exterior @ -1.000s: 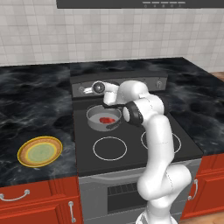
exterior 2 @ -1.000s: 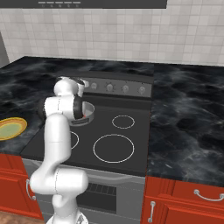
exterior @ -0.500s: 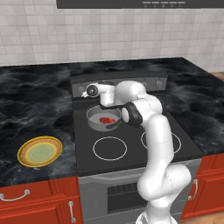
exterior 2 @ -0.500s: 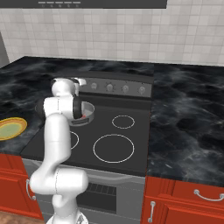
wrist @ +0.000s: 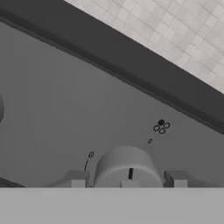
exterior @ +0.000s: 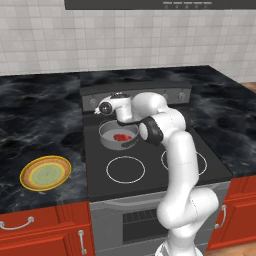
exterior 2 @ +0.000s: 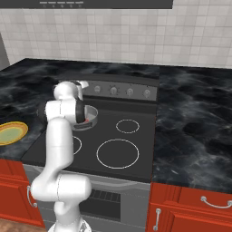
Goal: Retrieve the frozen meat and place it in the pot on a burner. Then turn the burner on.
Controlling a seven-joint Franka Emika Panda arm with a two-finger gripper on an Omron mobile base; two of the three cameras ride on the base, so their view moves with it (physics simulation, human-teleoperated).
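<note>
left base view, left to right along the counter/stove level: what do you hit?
Yellow-rimmed plate → pot with the frozen meat in it → front right white-ringed zone → right-hand cabinet handle.

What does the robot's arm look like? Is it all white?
Mostly white. The arm is made of smooth, rounded tube-like parts, with dark grey rings at its joints, like the one at its elbow. At the end sits a small pincer with two little grey fingertips. No loose cables or writing show.
</note>
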